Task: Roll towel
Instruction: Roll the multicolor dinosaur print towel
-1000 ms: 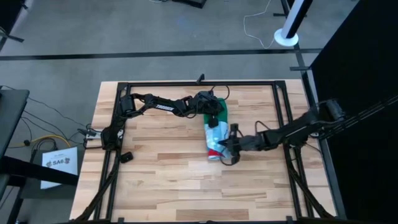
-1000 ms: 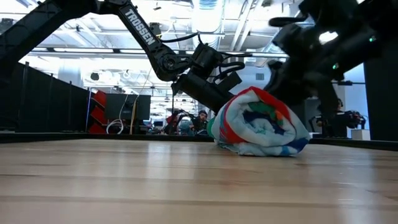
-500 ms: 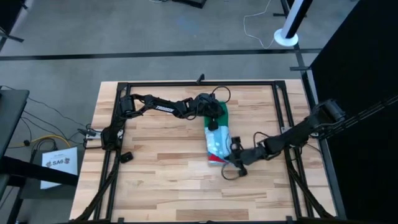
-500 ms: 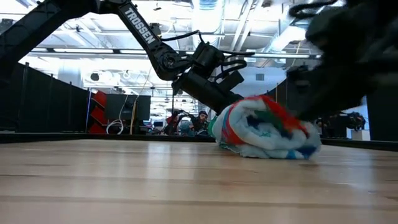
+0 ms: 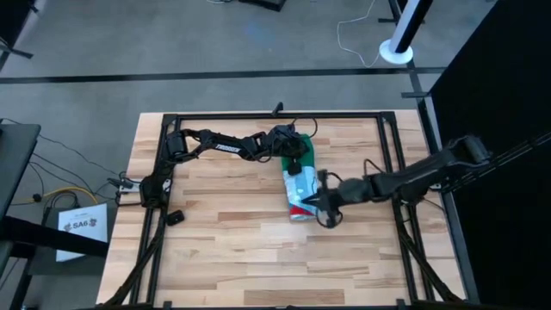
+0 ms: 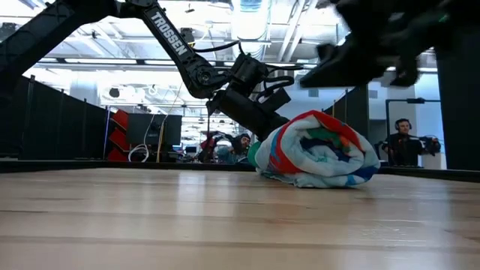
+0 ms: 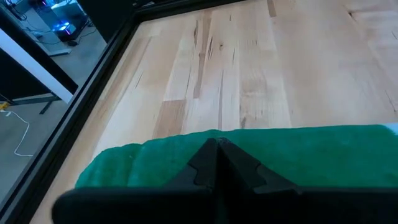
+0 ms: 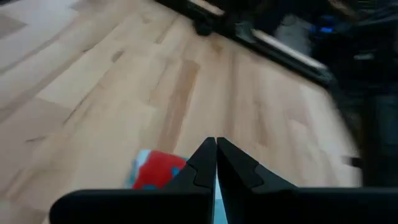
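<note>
Item one, the towel (image 5: 299,185): I see it rolled into a thick bundle lying on the wooden table (image 5: 215,250), near the table's middle and slightly toward the far edge in the high view. The roll runs lengthwise away from the low camera; its near end (image 6: 319,150) shows a spiral of light-blue, red, green and white layers, and its far end is plain green (image 7: 249,155). Item two, the left gripper (image 5: 293,157): at the far, green end of the towel, its arm reaching in from the left-hand frame post. In the left wrist view its two dark fingers (image 7: 214,165) meet tip to tip with no gap, directly over the green cloth — I cannot tell whether any fold is pinched between them. In the low view this arm slopes down behind the roll and touches its far side. Item three, the right gripper (image 5: 325,207): at the near, printed end of the towel, just beside it on the right-arm side, the arm stretched in from the right edge of the table. In the right wrist view its fingers (image 8: 216,163) are pressed together, with a red and light-blue corner of the towel (image 8: 155,173) showing just beyond them — nothing visibly clamped. In the low view this arm is a dark blur above the roll. Item four, background: a person (image 6: 403,144) stands in the room beyond the towel.
</note>
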`<state>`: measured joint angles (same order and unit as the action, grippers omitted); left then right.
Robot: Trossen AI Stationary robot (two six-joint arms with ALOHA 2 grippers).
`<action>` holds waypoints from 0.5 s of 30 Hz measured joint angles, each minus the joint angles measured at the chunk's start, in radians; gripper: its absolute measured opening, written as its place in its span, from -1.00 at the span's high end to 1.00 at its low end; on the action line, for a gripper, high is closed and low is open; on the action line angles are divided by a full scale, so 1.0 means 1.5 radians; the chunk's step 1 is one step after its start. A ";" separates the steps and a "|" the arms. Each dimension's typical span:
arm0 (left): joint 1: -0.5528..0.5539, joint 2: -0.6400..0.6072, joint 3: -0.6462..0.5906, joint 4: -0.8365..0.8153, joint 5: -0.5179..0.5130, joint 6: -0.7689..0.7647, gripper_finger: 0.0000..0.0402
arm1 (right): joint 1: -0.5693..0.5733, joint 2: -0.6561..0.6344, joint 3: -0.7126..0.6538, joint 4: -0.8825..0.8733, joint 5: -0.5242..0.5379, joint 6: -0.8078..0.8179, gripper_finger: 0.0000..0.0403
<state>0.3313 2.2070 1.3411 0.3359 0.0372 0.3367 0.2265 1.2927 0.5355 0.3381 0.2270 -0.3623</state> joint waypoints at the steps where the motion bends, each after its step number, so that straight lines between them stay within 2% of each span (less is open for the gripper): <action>1: 0.000 0.000 0.000 0.000 0.000 0.001 1.00 | -0.023 0.020 -0.002 0.018 -0.039 -0.007 1.00; 3: -0.001 0.000 0.000 0.000 0.002 0.002 1.00 | -0.061 0.075 -0.001 0.079 -0.096 -0.021 1.00; 8: -0.001 0.000 0.000 -0.001 0.007 0.002 1.00 | -0.110 0.221 -0.001 0.195 -0.157 -0.020 1.00; 11: -0.001 0.000 0.000 -0.001 0.009 0.005 1.00 | -0.110 0.278 0.002 0.226 -0.199 0.025 1.00; 15: -0.004 0.000 0.000 -0.006 0.019 0.018 1.00 | -0.070 0.315 -0.011 0.253 -0.206 0.108 1.00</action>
<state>0.3256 2.2070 1.3407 0.3268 0.0655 0.3630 0.1214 1.7654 0.5194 0.7176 -0.0826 -0.2004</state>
